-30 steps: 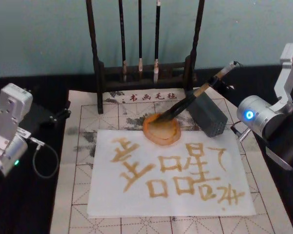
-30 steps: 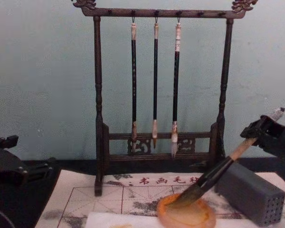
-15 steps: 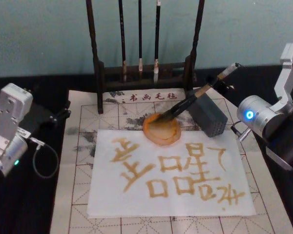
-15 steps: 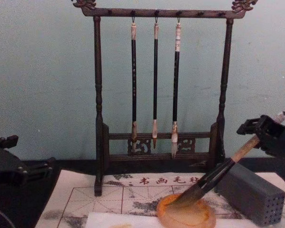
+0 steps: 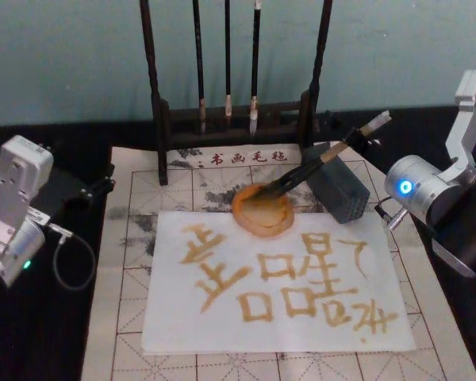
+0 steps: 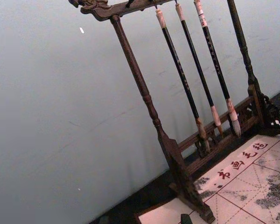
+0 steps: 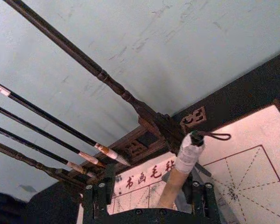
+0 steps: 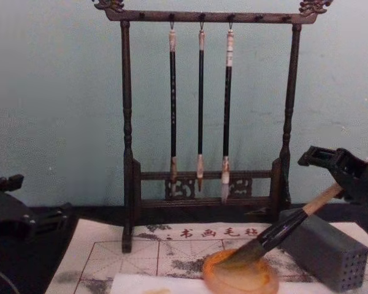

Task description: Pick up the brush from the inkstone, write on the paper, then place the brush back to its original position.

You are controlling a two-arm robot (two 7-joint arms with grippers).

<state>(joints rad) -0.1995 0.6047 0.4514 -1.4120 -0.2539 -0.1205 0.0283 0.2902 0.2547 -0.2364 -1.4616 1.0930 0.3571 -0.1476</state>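
Right gripper [image 7: 149, 191] at the far right of the table, behind the block, fingers [image 7: 95, 200] spread, one on either side of the brush handle, a clear gap on one side and the other side close to the wood. Left gripper [image 8: 24, 220] parked low at the far left, off the mat.

Rack [image 8: 127, 122] of dark wood upright at the back, against the pale wall. Mat [image 5: 123, 302] with a ruled grid in front of it, red characters printed along its far edge, grey ink blotches behind the paper. Paper [image 5: 278, 317] white, flat on the mat, covered with ochre characters. Block [image 5: 339, 189] grey, rectangular, small holes in its near end, lying just right of the inkstone. Inkstone [image 5: 262, 213] round and orange, at the far edge of the paper. Brush [image 5: 301, 172] aslant, bristles down in the inkstone, black section rising to the right, tan handle passing over the block, white cap and loop uppermost at the gripper. Three thin brushes [image 8: 200, 104] hanging side by side from the top bar, tips down.
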